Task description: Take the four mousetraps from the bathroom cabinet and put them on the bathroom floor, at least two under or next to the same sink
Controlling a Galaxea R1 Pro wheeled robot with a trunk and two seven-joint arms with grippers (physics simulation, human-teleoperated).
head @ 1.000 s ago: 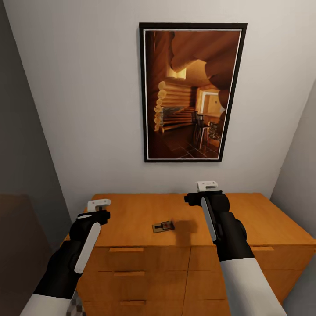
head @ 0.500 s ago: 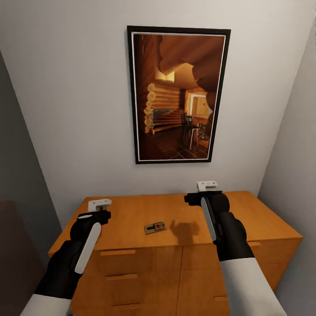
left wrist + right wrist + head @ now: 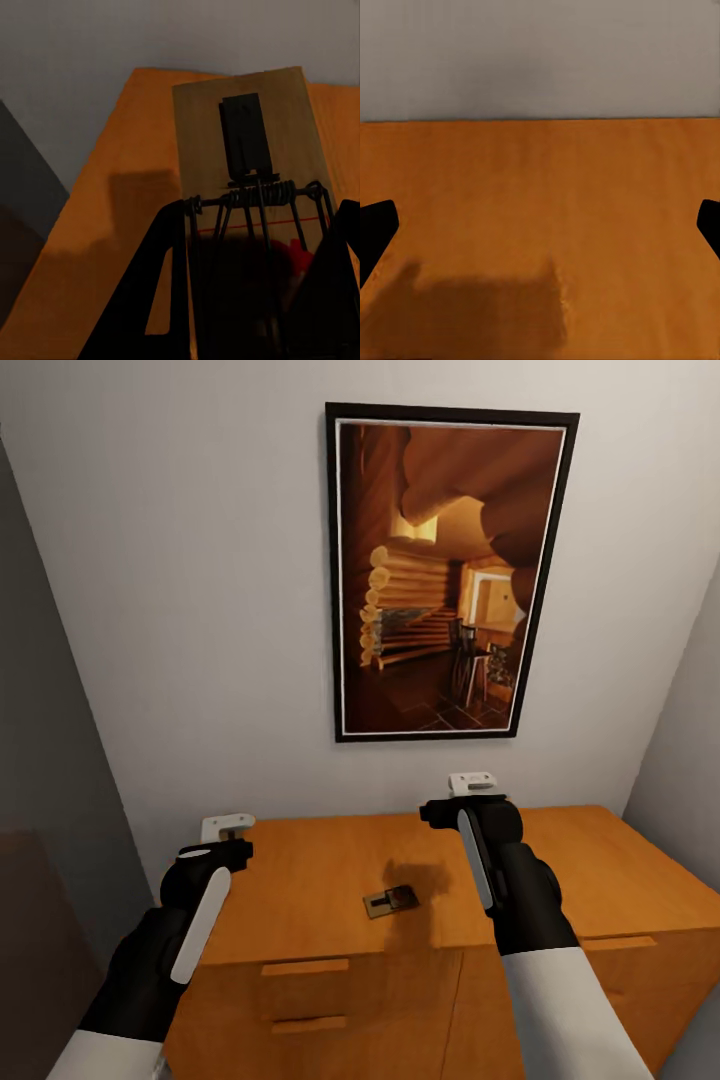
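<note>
Left fingers [image 3: 169, 285] pinch a mousetrap [image 3: 251, 187] between them, the pale board sticking out ahead with its dark plate, coil spring and a red patch (seen close in the left wrist view). Right fingers [image 3: 375, 232] are spread wide, their dark tips at both edges of the right wrist view, bare orange wood between them. From the head camera, the left gripper [image 3: 226, 828] hovers over the near left part of the cabinet [image 3: 320, 860], the right gripper [image 3: 472, 784] over its middle, toward the wall. A second trap [image 3: 391, 901] lies flat on the cabinet top near the front edge, between the two arms, in the right arm's shadow. Above hangs a framed picture [image 3: 450, 570] of a log-cabin room.
</note>
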